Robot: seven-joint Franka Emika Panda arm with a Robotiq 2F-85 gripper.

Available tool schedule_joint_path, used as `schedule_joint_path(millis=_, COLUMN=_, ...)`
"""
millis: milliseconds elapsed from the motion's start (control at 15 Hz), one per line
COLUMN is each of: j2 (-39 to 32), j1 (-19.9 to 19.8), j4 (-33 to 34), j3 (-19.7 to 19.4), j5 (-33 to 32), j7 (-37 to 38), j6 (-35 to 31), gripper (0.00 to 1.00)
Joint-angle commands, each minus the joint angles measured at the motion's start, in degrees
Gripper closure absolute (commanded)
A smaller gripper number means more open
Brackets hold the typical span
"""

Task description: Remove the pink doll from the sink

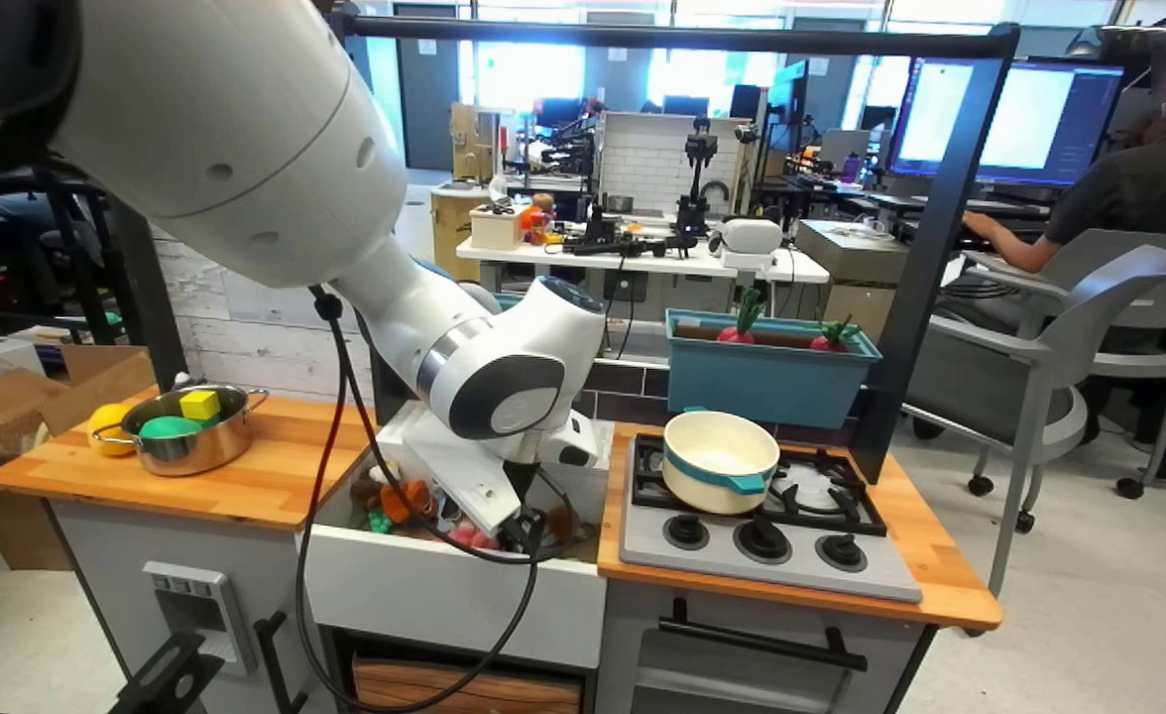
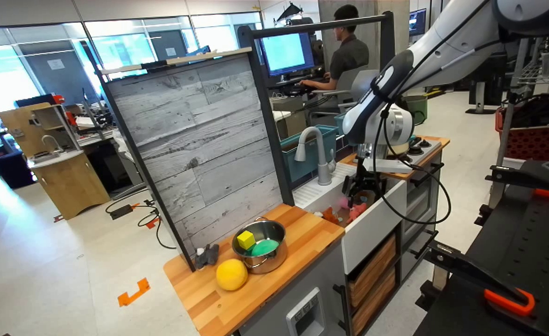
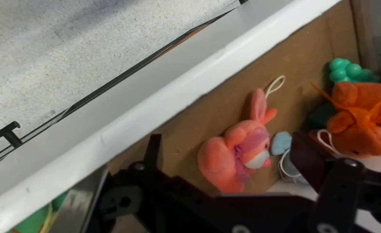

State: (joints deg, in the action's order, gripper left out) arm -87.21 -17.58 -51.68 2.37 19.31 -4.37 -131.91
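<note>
- Target: the pink doll [image 3: 234, 152] lay on the floor of the sink [image 3: 164, 103], near its front wall, not yet lifted.
- End effector [image 3: 225, 144]: fingers [image 3: 154, 147] stood wide apart, nothing held.
- Key relation: in the wrist view the doll lay between the two fingers, closer to the right-hand one of that view, snout facing it.
- Long axis: ears pointed up and to the right there, rump down; it ran steeply across the line joining the fingers. I judged that closing would squeeze the body's sides rather than its length.
- Height: I could not tell whether the tips were level with the doll or above it; in both exterior views its pink showed just beside them.
- Next, my judgement: a slight shift to centre the body, then down if there was room, then close.
- Hazard: a light blue piece [image 3: 281, 143] sat just beside the snout and an orange plush [image 3: 362, 119] lay near that right-hand finger; I reckoned either might get pinched.
</note>
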Motion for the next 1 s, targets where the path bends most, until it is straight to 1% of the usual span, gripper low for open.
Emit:
schedule_joint_path(millis=0, j2=0.1, j1=0.5, j4=-0.7, j3=0.4, j5=-1.5, j7=1.6, j6=-0.4, gripper=0.0)
schedule_joint_path(millis=133, j2=0.2, j1=1.2, j4=-1.3, j3=0.1, j5=-1.4, j7=2.1, j6=-2.9, gripper=0.0)
schedule_joint_path(millis=267, j2=0.3, j1=2.1, j4=-1.7, j3=-0.3, j5=-1.7, j7=2.4, j6=-7.1, gripper=0.0)
schedule_joint_path(millis=467, j2=0.3, j1=3.3, j4=-2.3, j3=-1.5, j5=-2.6, j7=4.8, j6=-12.4, gripper=0.0)
schedule_joint_path(millis=533, j2=0.3, j1=3.6, j4=-2.3, j3=-1.7, j5=-3.1, j7=5.9, j6=-13.3, gripper=0.0)
schedule_joint_path(millis=667, j2=0.3, j1=3.9, j4=-2.4, j3=-2.2, j5=-3.8, j7=8.3, j6=-12.9, gripper=0.0)
schedule_joint_path(millis=933, j2=0.3, j1=4.8, j4=-2.1, j3=-4.1, j5=-5.8, j7=12.9, j6=-7.6, gripper=0.0)
